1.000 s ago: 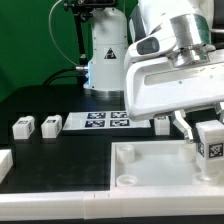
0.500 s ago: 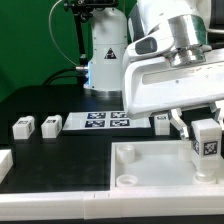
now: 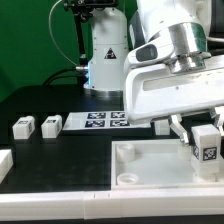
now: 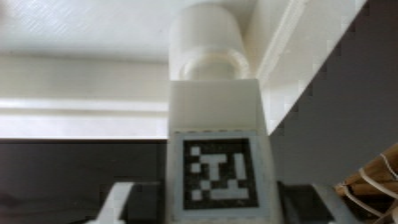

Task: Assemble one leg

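My gripper (image 3: 205,133) is shut on a leg (image 3: 207,148), a small white block with a black-and-white tag, and holds it upright over the near right corner of the large white tray-like piece (image 3: 140,160). In the wrist view the leg (image 4: 217,130) fills the middle, tag towards the camera, its round peg end at a corner of the tray (image 4: 71,70); the fingers (image 4: 125,200) press its sides. Whether the peg sits in a socket I cannot tell. Three more legs lie on the black table: two at the exterior view's left (image 3: 22,127) (image 3: 51,126) and one behind the tray (image 3: 161,123).
The marker board (image 3: 98,121) lies at the back middle of the table. A white block (image 3: 4,163) sits at the exterior view's left edge. The robot's base (image 3: 105,55) stands behind the marker board. A round socket (image 3: 126,180) shows at the tray's near corner.
The gripper with the leg has dropped a little and shifted slightly to the exterior view's left, towards the tray's near right corner. Nothing else has moved.
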{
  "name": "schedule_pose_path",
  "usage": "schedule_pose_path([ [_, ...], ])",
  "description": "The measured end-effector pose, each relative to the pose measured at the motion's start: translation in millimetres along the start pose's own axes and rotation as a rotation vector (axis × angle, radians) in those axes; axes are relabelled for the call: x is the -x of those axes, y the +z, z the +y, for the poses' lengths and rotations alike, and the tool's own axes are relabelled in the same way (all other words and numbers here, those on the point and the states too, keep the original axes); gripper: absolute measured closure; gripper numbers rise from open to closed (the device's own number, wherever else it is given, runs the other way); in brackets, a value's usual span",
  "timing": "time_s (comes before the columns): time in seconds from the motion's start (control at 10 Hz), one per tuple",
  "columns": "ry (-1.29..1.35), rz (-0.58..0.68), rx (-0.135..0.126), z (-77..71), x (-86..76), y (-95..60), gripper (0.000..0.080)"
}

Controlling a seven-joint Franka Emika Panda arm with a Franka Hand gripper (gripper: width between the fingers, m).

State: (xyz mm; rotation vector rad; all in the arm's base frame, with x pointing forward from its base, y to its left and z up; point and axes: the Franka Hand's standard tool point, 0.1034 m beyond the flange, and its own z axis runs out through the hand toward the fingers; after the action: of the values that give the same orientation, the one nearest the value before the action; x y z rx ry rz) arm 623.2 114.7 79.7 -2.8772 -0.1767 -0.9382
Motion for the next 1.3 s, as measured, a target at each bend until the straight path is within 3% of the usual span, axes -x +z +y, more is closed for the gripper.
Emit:
schedule_pose_path([
  [0.2, 0.018, -0.004, 0.016, -0.1, 0.2, -0.4, 0.0507],
  [0.4, 0.019, -0.027, 0.013, 0.1, 2.4, 1.5, 0.0479],
  [0.5, 0.019, -0.028, 0.013, 0.1, 2.5, 1.5, 0.0302],
  [0.6, 0.019, -0.028, 0.013, 0.1, 2.8, 1.7, 0.0302],
  [0.7, 0.019, -0.029, 0.013, 0.1, 3.1, 1.8, 0.0183],
  [1.3, 0.021, -0.047, 0.011, 1.2, 2.9, 2.0, 0.0151],
])
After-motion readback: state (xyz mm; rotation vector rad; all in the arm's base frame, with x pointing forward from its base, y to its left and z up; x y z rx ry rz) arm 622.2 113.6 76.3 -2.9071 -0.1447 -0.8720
